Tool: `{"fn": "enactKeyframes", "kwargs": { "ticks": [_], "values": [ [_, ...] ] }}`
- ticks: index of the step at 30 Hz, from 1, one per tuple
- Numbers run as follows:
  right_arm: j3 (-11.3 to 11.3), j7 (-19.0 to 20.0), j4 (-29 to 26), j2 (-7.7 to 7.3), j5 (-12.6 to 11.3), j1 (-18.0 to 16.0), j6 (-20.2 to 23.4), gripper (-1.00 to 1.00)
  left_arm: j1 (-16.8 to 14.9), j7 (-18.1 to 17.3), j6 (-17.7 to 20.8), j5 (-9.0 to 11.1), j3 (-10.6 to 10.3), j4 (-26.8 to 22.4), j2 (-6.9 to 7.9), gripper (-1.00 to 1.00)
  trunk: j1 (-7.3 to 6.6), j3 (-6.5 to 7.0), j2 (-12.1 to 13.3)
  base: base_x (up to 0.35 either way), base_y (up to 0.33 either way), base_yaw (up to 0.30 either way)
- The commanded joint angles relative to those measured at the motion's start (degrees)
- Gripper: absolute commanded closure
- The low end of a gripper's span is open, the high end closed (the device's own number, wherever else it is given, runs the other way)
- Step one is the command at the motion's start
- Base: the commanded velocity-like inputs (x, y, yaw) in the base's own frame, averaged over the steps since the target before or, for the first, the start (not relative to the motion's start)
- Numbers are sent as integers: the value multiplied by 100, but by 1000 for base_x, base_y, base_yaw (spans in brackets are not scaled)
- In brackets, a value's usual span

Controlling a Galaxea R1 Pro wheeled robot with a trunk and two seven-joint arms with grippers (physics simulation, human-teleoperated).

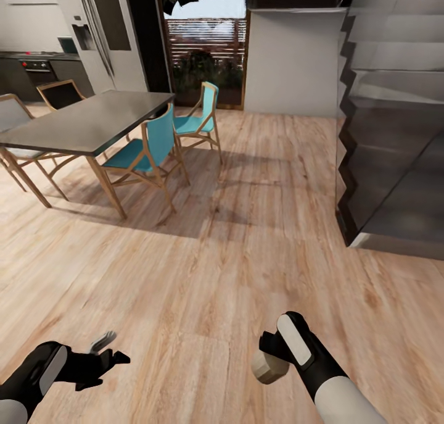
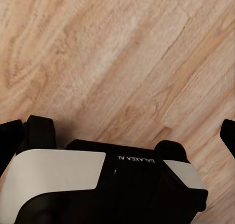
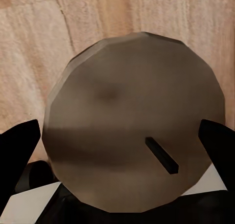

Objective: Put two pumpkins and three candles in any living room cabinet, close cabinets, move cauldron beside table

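Observation:
My right gripper (image 1: pixel 271 357) is shut on a squat beige-tan candle (image 1: pixel 269 366), held low over the wooden floor at the lower right of the head view. In the right wrist view the candle's round flat top (image 3: pixel 132 131) with a short dark wick sits between the two black fingers (image 3: pixel 17 158). At the lower left, my left gripper (image 1: pixel 110 350) hangs open above the floor with nothing in it; the left wrist view shows its fingertips (image 2: pixel 10 138) wide apart over bare planks. The pumpkins, the cabinet and the cauldron are out of view.
A dark-topped dining table (image 1: pixel 86 124) with wooden legs stands at the left, with two turquoise chairs (image 1: pixel 145 152) on its near side. A dark staircase (image 1: pixel 394 134) rises along the right. A glass door (image 1: pixel 206 47) and a fridge (image 1: pixel 102 29) are at the back. Open wood floor (image 1: pixel 246 245) lies between.

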Motion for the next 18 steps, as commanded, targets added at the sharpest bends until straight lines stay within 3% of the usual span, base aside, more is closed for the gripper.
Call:
{"fn": "enactKeyframes", "kwargs": {
  "ticks": [1, 5, 12, 18],
  "values": [
    [0, 3, 1, 2, -2, -1, -2, 100, 0, 0, 0, 0, 0, 0, 0, -100, 0, -7, 0, -317, 0, 206],
    [44, 3, 1, 5, 8, -2, -2, 100, 0, 0, 0, 9, 6, 0, 0, -100, 0, -36, 0, -178, 0, 208],
    [366, 0, 1, -2, 16, -2, -10, 100, 0, 0, 8, 40, 9, 0, 0, -100, 0, -86, 0, -26, 0, 209],
    [412, 3, 1, -36, 9, -2, -9, 100, 0, 0, 9, 35, 9, 0, 0, -100, -44, -92, 80, -2, 0, 210]
  ]
}}
